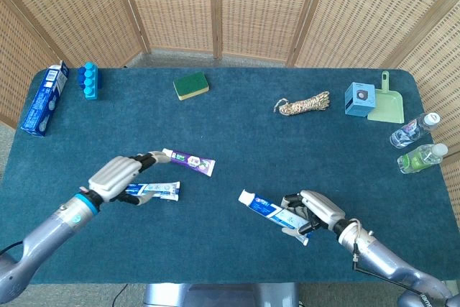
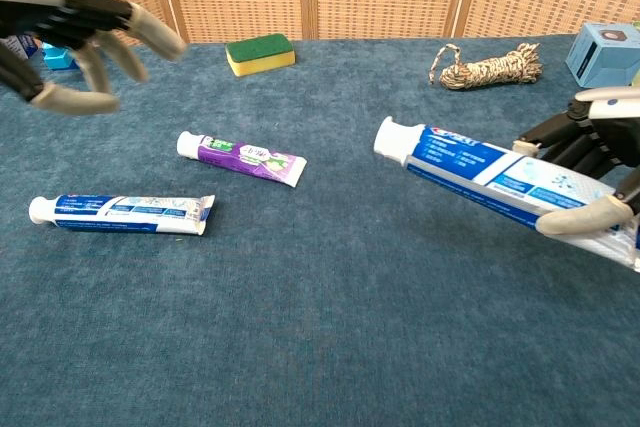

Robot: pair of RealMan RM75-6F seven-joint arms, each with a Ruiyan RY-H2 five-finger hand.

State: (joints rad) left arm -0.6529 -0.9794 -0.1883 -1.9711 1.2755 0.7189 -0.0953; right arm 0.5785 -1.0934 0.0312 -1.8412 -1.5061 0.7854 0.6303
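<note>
Currently the blue-and-white toothpaste tube [image 1: 274, 213] is lifted off the counter [image 1: 237, 134] at near right, cap end pointing left, tail end gripped by the right hand [image 1: 314, 211]. Left hand [image 1: 122, 176] hovers at near left with fingers spread wide, holding nothing, directly above a second blue toothpaste tube [image 2: 120, 214] lying flat. A purple toothpaste tube [image 1: 188, 161] lies just right of that hand. Farther back: green sponge [image 1: 190, 85], coiled rope [image 1: 302, 104], blue block [image 1: 88, 79].
</note>
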